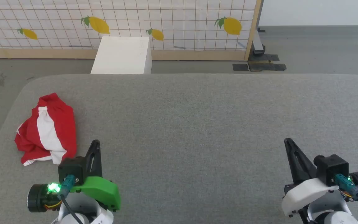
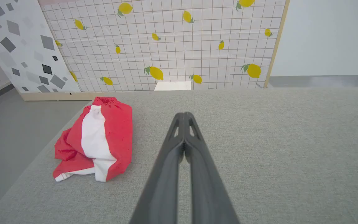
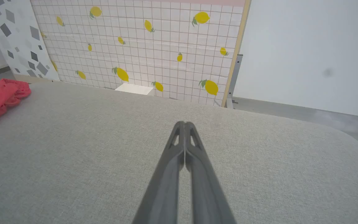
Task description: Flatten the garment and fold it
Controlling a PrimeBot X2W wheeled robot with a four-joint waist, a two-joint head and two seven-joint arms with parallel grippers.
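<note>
You have lots of room on the grey table [image 1: 197,124]: its middle and right side lie flat and open. The one bump is the red garment [image 1: 47,127], bunched near the left edge, just beside your left gripper [image 1: 95,143]. The white box [image 1: 121,56] and lemon wall [image 1: 172,28] stand behind the table.

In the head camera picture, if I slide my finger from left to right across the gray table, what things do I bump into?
red shorts → left claw → right claw
</note>
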